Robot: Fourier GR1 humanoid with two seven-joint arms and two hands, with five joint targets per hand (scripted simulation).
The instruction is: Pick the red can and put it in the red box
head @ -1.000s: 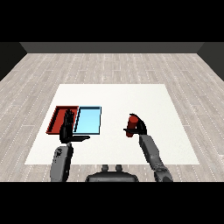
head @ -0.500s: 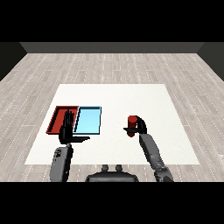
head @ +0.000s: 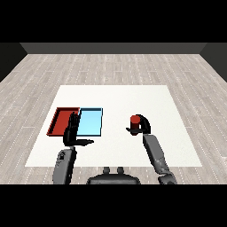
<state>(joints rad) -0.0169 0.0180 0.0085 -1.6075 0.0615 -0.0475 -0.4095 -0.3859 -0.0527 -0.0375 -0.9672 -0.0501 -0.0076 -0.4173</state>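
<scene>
White tabletop (head: 115, 95), right hand (head: 141, 127) with fingers curled round an upright red can (head: 135, 120) right of the trays, red tray (head: 59, 120) touching blue tray (head: 90, 122), left hand (head: 72, 132) over them, fingers straight, thumb spread

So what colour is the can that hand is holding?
Red. The can, in the right hand, shows in the head view.

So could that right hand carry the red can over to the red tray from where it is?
Probably yes, though it is a stretch. The right hand is curled round the red can, and the white table between looks bare, but it must cross the light blue tray and pass the raised left hand beside the red tray.
</scene>
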